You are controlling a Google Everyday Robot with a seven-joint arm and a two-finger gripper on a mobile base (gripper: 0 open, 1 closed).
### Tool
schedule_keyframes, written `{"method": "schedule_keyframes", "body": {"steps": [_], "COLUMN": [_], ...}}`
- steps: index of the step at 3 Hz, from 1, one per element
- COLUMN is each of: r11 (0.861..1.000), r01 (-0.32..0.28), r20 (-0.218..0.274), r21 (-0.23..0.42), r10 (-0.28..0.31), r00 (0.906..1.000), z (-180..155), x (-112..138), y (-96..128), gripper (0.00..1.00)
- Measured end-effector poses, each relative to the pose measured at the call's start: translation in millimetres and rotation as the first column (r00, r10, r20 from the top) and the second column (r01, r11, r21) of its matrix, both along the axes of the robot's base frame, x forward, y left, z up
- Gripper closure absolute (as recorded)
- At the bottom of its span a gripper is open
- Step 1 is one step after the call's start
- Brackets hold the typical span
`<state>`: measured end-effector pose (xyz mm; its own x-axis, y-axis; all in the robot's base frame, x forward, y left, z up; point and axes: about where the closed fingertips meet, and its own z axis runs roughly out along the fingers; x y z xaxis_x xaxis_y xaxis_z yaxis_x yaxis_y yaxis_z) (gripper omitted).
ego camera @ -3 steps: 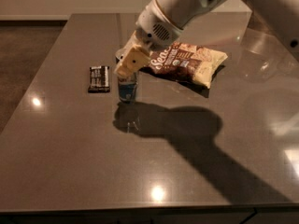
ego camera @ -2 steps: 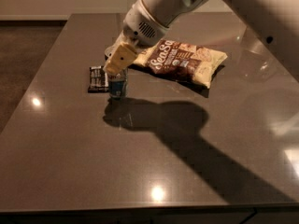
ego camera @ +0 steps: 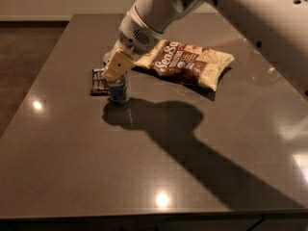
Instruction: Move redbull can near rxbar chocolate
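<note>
The redbull can (ego camera: 119, 91) stands upright on the dark table, its blue and silver lower body showing. My gripper (ego camera: 117, 70) comes down from the upper right and is shut on the can's top, with a yellow finger (ego camera: 117, 65) covering it. The rxbar chocolate (ego camera: 99, 81), a flat black bar with white lettering, lies just left of the can, touching or nearly touching it and partly hidden by the can and gripper.
A large cream-and-brown SeaSalt bag (ego camera: 185, 62) lies right of the can, behind my arm. The arm's shadow (ego camera: 183, 129) runs across the table (ego camera: 72, 167) toward the front right. The table's left edge is near the bar.
My gripper has carried the can to the left, from beside the bag to right next to the black bar. The bar and bag have not moved.
</note>
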<state>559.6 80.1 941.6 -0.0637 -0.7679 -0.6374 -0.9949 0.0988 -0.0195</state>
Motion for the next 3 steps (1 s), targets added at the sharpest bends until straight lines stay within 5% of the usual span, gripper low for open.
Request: {"method": "schedule_keyframes", "body": {"steps": [3], "r11": [1.0], "r01": [-0.005], "r20": [0.024], "r21": [-0.016], "r10": [0.006], "r00": [0.9997], "z": [-11.0], "x": [3.6], "y": [2.7], "gripper": [0.26]}}
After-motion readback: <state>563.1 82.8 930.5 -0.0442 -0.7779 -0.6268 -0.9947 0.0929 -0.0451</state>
